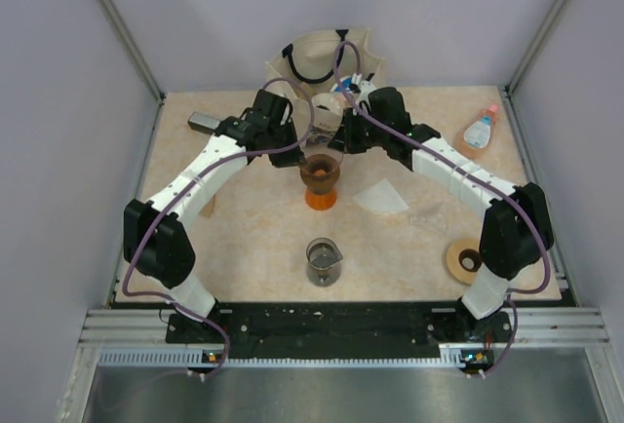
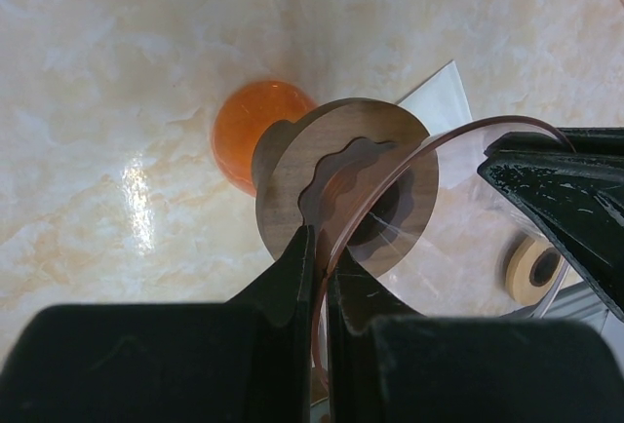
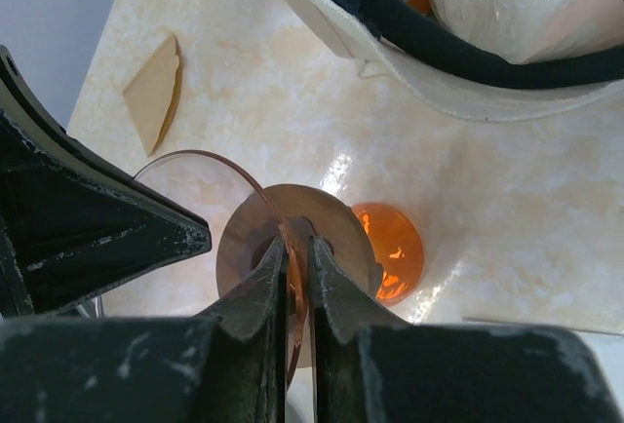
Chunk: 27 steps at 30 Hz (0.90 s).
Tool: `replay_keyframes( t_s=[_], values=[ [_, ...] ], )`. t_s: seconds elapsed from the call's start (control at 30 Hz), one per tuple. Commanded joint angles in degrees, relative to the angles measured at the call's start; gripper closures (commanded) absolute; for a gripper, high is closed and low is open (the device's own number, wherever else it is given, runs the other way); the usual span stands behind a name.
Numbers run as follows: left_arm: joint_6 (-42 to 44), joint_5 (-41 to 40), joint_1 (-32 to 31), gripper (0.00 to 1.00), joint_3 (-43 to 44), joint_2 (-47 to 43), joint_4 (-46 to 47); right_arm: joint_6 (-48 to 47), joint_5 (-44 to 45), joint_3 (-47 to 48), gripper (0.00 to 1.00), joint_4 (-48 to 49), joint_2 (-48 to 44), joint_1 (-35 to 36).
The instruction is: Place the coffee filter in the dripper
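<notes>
The coffee filter, a translucent pinkish-brown cone, is held over the dark brown dripper on an orange stand. My left gripper is shut on the filter's left rim, which shows in the left wrist view. My right gripper is shut on its opposite rim, which shows in the right wrist view. A flat white fan-shaped paper lies on the table right of the stand, and neither gripper touches it. Its corner shows in the left wrist view.
A glass beaker stands in front of the stand. A tan flat ring lies front right. A bottle lies at back right and a cream bag at the back. A tan fan-shaped paper lies left of the dripper.
</notes>
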Motion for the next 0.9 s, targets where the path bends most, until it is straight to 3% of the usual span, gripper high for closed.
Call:
replay_keyframes(
  t_s=[0.0,0.17,0.87],
  values=[
    [2.6,-0.5,0.0,1.00,-1.5,3.1,-6.7,-3.1,4.5,1.0,0.91,-14.1,3.9,-0.9],
    [2.7,-0.4,-0.1,1.00,-0.5,3.1,-7.3,-3.5,2.6,3.6,0.87,-13.7,3.4,-0.9],
    [5.2,0.6,-0.1,0.66,5.7,2.4,-7.5,-1.4,-1.7,14.2,0.66,-10.7,2.7,-0.8]
  ],
)
